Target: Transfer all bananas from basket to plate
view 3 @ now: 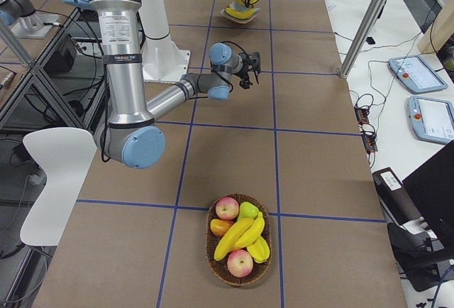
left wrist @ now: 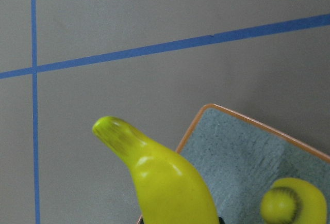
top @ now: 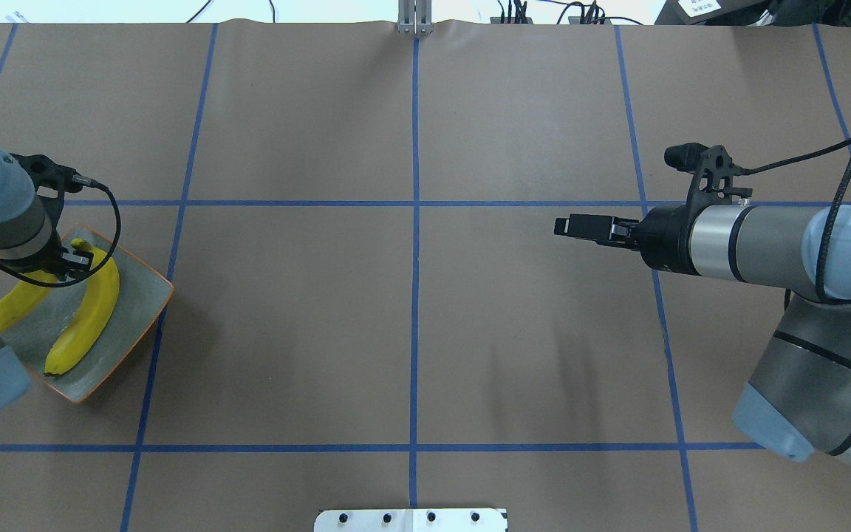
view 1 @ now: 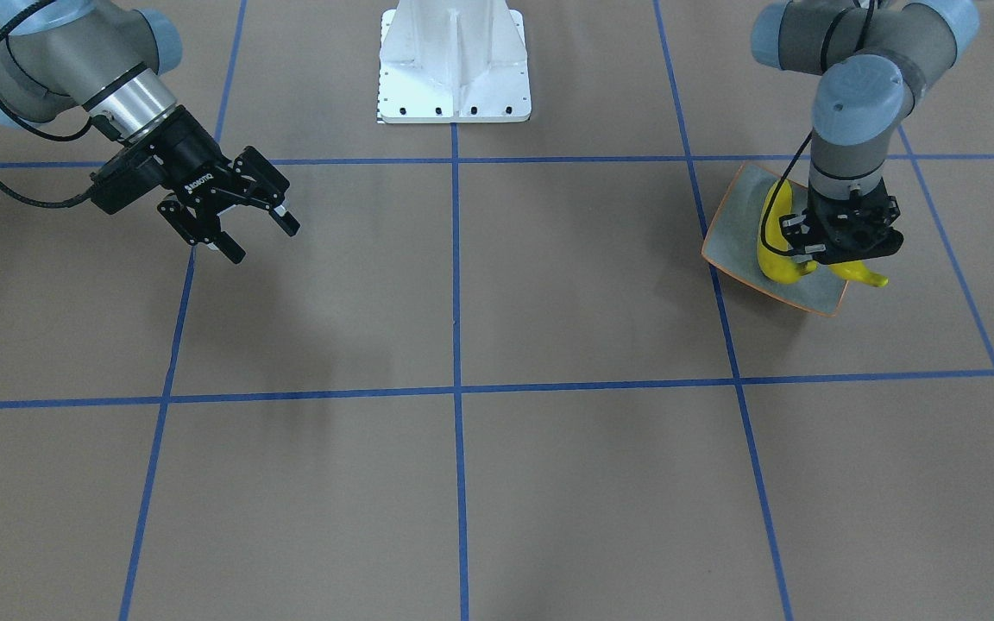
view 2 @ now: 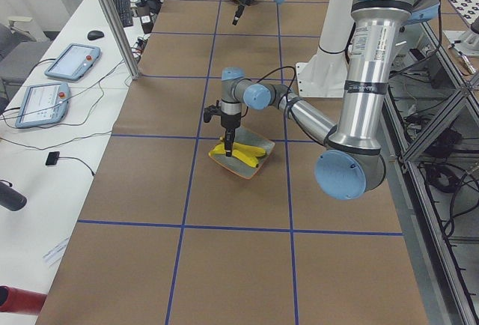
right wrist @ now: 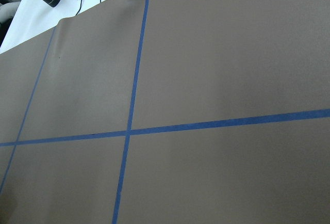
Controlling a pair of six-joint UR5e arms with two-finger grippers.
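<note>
Two bright yellow curved bananas (top: 89, 310): one lies on the plate, the left gripper holds the other above it, one tip poking past its rim.
Square grey-green plate with orange rim (top: 141, 295): on the table (top: 411, 332), under the left gripper.
Left gripper (view 2: 227, 144): low over the plate; it grasps one of those bananas.
Right gripper (view 1: 262, 241): fingers spread, holding nothing, well apart from the plate.
Round woven basket (view 3: 245, 281): yellow bananas (view 3: 237, 235) among red apples (view 3: 227, 207), near the table's right end.

One camera looks down on the table (top: 285, 332) from behind the robot; another faces it from across. Both see the plate (top: 139, 290), as do the two end cameras. The left wrist camera sits close above it; the right looks across the table.
</note>
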